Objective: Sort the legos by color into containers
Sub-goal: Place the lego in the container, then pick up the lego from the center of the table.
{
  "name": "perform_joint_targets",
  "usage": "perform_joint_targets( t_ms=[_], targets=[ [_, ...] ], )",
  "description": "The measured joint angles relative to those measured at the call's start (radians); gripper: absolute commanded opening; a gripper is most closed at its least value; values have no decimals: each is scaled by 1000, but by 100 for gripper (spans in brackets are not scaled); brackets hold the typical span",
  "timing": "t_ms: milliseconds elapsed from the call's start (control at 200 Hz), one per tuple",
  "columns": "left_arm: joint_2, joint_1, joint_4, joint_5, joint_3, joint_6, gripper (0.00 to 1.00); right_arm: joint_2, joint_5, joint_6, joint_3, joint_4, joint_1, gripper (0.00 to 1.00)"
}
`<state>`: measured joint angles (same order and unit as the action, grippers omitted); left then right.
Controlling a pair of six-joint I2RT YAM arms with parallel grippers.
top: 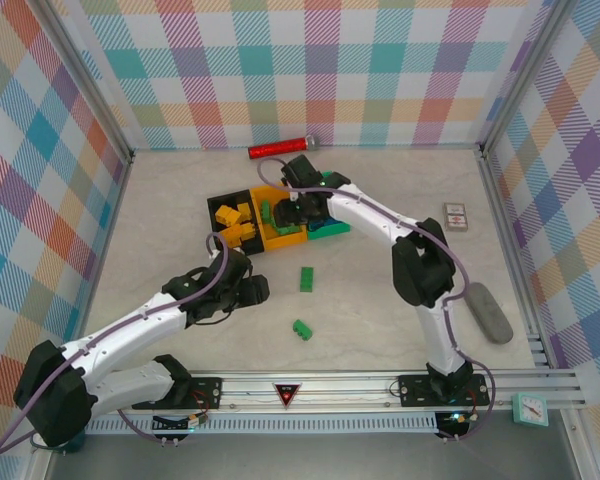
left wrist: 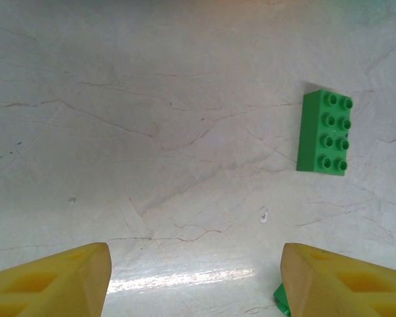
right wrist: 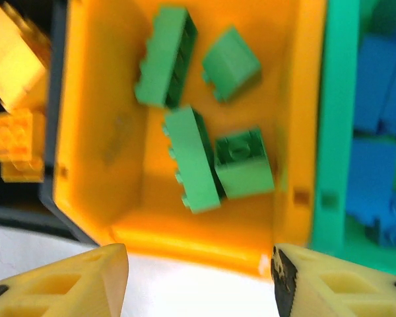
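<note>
The three joined containers stand mid-table: black bin (top: pixel 228 202), yellow-orange bin (top: pixel 278 236), green bin (top: pixel 332 228). My right gripper (top: pixel 292 212) hovers over the yellow-orange bin (right wrist: pixel 92 132), open (right wrist: pixel 199 281) with nothing between its fingers. Inside that bin lie several green legos (right wrist: pixel 191 165). Yellow legos (right wrist: pixel 13 59) sit in the black bin and blue legos (right wrist: pixel 376 86) in the green bin (right wrist: pixel 333 119). My left gripper (top: pixel 256 290) is low over the table, open (left wrist: pixel 195 284) and empty. Ahead of it to the right lies a green lego (left wrist: pixel 325 132) (top: pixel 307 279). Another green lego (top: pixel 302 329) (left wrist: pixel 281 300) peeks beside its right finger.
A red cylinder (top: pixel 282 149) lies at the back wall. A small white card box (top: pixel 456 216) and a grey oblong object (top: pixel 489 312) sit on the right. A teal clock (top: pixel 530 408) rests by the front rail.
</note>
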<state>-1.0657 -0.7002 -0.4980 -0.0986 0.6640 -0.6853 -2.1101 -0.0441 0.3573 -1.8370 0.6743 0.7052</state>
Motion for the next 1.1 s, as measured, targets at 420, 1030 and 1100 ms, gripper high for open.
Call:
perform_joint_targets(
  t_ms=[420,1030,1100],
  targets=[
    [-120,0,40,29,18,1,68,355,-42,13,461,-113,0,60],
    [-414,-59,129,108,199,16,67,561,-133,85,814,-169,-14,60],
    [-471,-68,119,110,249,21,67,576,-140,85,825,-176,-18,60]
  ],
)
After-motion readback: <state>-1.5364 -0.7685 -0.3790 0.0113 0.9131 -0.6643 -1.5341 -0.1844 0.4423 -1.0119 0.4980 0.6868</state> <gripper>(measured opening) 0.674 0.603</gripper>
